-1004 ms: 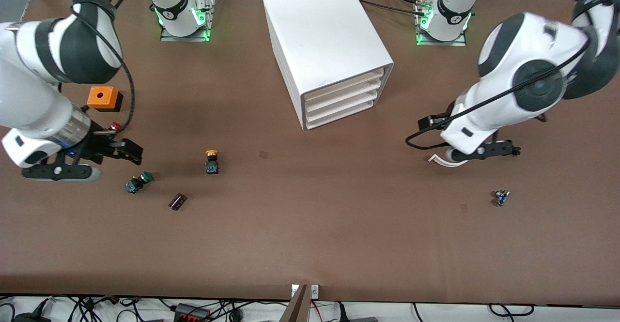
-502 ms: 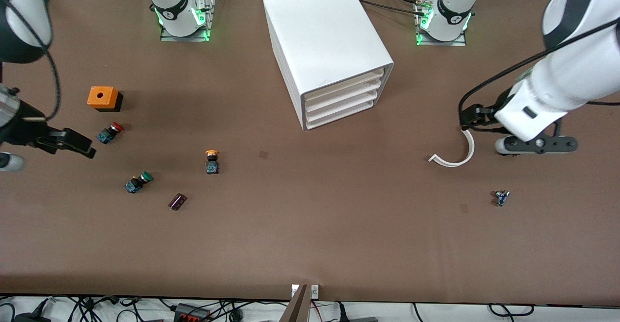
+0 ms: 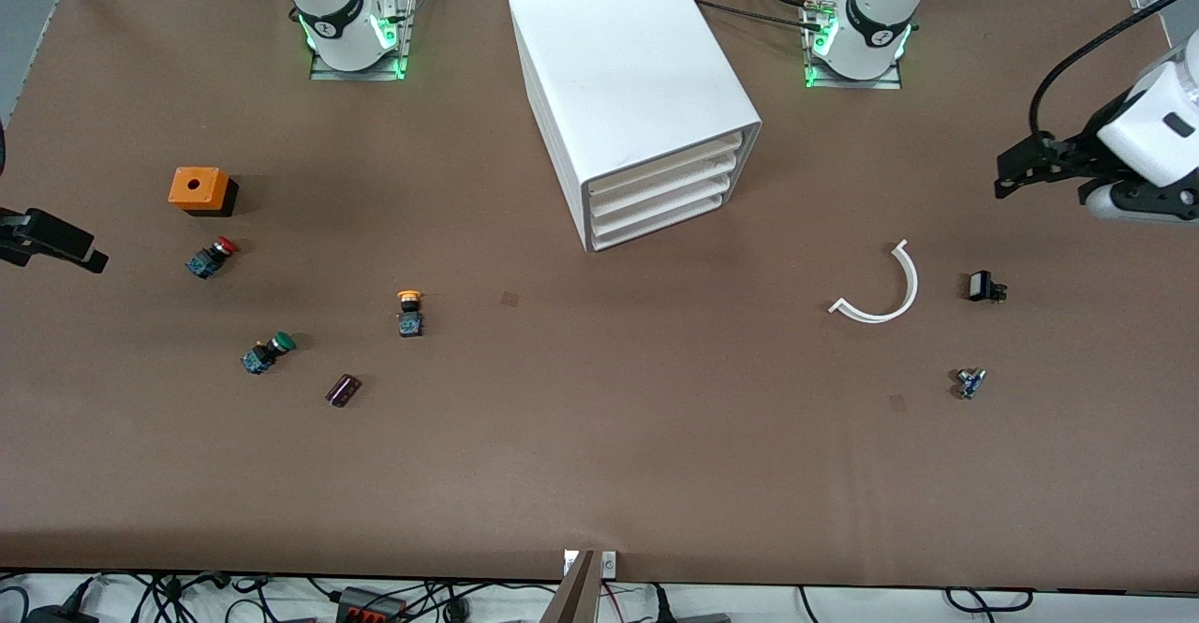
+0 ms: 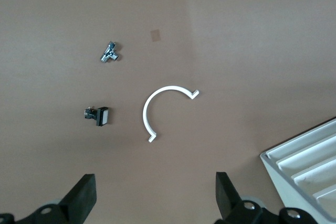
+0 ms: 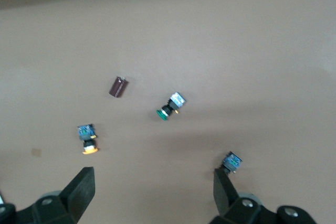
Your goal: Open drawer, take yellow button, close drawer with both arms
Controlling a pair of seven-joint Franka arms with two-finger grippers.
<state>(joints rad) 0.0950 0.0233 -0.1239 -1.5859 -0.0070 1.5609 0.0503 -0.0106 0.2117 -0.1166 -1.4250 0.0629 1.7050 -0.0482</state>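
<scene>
Four trays sit flush in the white cabinet (image 3: 637, 89) at the middle of the bench (image 3: 599, 473); the drawer (image 3: 667, 160), the topmost tray, is closed, its front facing the front camera and angled toward the left arm's end.

The button (image 3: 409, 312) lies on the open bench, not in the drawer: nearer the front camera than the cabinet and toward the right arm's end. Its long axis appears to run toward the front camera, yellow-orange cap pointing away from it; the tilt cannot be confirmed.

The right gripper (image 3: 51, 239) is raised over the bench edge at the right arm's end, jaws spread wide and empty. From the cabinet, the button lies on this gripper's side, so the right arm is judged the nearer for the pick. The red button (image 3: 212, 256) and green button (image 3: 267, 351) lie between that gripper and the target; the orange box (image 3: 199, 189) and a dark cylinder (image 3: 343, 390) are nearby.

The left gripper (image 3: 1040, 169) is raised over the left arm's end, jaws open and empty, pointing down at the bench. A white curved strip (image 3: 880, 290) lies between it and the drawer front.
</scene>
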